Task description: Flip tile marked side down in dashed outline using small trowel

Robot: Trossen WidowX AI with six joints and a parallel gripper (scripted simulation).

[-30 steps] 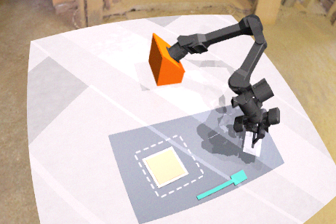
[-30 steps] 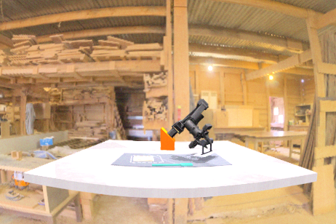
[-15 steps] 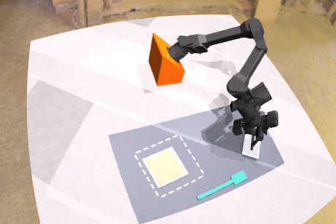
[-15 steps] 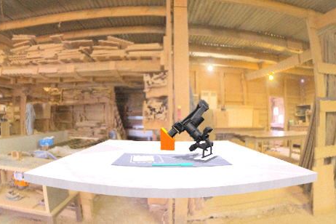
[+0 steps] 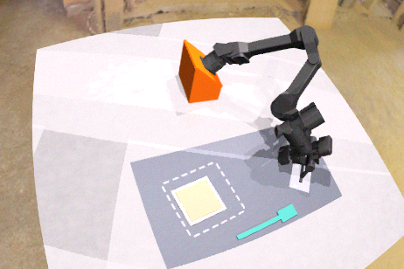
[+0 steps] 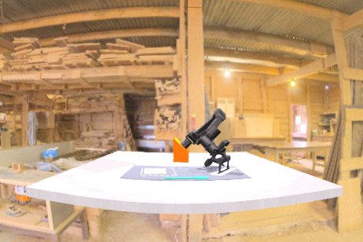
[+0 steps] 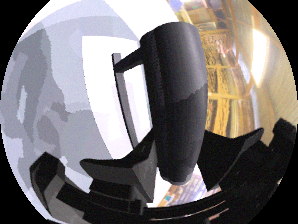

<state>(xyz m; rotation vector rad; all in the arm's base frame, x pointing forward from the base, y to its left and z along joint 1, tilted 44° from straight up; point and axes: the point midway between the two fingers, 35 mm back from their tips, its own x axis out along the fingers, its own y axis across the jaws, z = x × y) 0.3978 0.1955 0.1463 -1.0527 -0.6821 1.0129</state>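
My gripper (image 5: 304,158) (image 6: 219,160) (image 7: 169,128) is shut on the dark handle of the small trowel (image 5: 296,181) (image 6: 232,170) (image 7: 177,65). The trowel's white blade is low over the mat's right end; I cannot tell whether it touches the mat. The tile (image 5: 198,201) (image 6: 155,171), cream with a white border, lies flat inside the dashed outline (image 5: 213,163) on the grey-blue mat (image 5: 150,175) (image 6: 130,174). No mark shows on its upper face. The tile's underside is hidden.
A turquoise spatula-like tool (image 5: 287,212) (image 6: 200,177) lies along the mat's front edge, between the tile and the right end. The arm rises from an orange wedge-shaped base (image 5: 204,89) (image 6: 181,154) behind the mat. The white table (image 5: 83,113) (image 6: 86,192) surrounds the mat.
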